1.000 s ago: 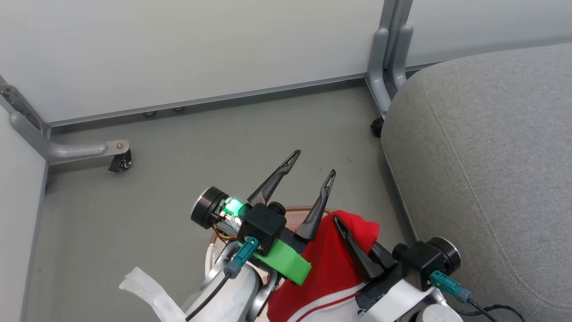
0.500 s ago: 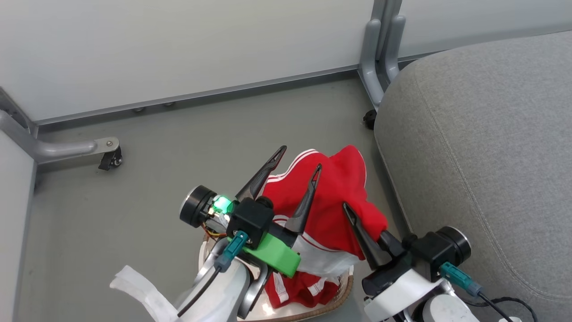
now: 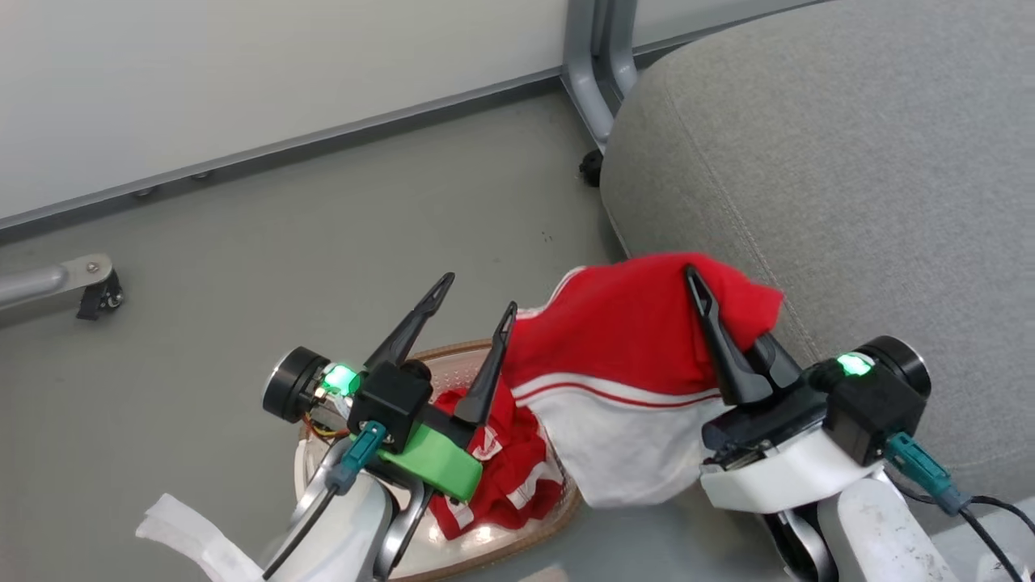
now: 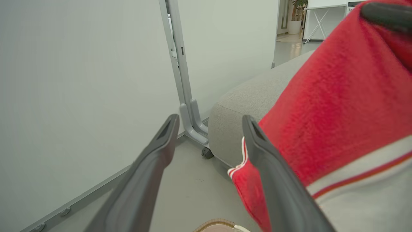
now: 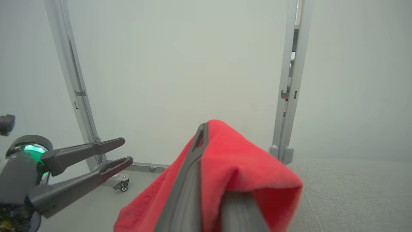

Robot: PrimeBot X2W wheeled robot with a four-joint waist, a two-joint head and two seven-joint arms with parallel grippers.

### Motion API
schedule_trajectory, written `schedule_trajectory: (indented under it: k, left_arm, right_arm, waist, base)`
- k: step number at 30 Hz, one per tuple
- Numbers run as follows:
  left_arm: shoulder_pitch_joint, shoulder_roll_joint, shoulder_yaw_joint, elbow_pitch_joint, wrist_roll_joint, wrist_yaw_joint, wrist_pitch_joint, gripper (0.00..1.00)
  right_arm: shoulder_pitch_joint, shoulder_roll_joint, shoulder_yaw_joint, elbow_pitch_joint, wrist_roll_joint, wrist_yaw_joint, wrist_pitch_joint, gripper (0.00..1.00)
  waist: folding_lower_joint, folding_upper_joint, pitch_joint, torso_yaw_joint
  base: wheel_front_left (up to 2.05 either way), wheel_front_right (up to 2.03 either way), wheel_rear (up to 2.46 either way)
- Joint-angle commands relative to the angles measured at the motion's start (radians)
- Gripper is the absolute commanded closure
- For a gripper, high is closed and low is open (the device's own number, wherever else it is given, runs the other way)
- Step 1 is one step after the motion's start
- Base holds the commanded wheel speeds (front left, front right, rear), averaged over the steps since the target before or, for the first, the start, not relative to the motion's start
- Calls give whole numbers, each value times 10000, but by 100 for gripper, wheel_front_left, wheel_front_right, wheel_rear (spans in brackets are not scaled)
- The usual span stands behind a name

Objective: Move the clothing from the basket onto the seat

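Note:
My right gripper (image 3: 711,291) is shut on a red garment (image 3: 639,331) with a white panel and stripe trim, held up in the air at the near edge of the grey seat (image 3: 849,186). The cloth drapes over the right fingers (image 5: 193,167) as a red fold (image 5: 244,161). More red clothing (image 3: 501,469) lies in the basket (image 3: 558,513) on the floor below. My left gripper (image 3: 477,295) hovers open above the basket, with nothing between its fingers (image 4: 151,167), and the lifted garment (image 4: 338,106) hangs just to its right.
White partition panels on grey legs with castors (image 3: 97,295) close off the back; one leg (image 3: 594,73) stands by the seat's corner. The grey floor (image 3: 242,242) lies between the panels and the basket. A black cable (image 3: 994,525) trails at the lower right.
My right gripper has lifted the red garment out of the basket and carried it right, to the seat's edge. The camera has turned right. The left gripper stays open over the basket.

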Motion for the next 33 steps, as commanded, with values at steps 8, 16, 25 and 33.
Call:
schedule_trajectory:
  k: [8, 16, 25, 33]
  left_arm:
    - [455, 596, 361, -358, 395, -286, -7, 0]
    - [609, 1052, 468, -484, 685, -386, -7, 0]
    - [72, 1532, 121, -699, 1169, -552, 56, 0]
    - [-512, 2079, -227, -1733, 1496, -738, 796, 0]
  right_arm:
    - [363, 86, -712, -1269, -72, -12, -25, 100]
    - [702, 108, -1473, -2331, 194, -12, -25, 100]
    - [-688, 15, -2271, -3107, -204, -12, -25, 100]
    - [-3915, -1508, -3534, -2297, 87, -15, -23, 100]
  waist:
    - [0, 70, 1195, -1886]
    - [0, 70, 1891, -3139]
    - [0, 70, 3160, -3884]
    - [0, 70, 5011, -3352]
  base:
    - [0, 0, 0]
    - [0, 0, 0]
    - [0, 0, 0]
    - [0, 0, 0]
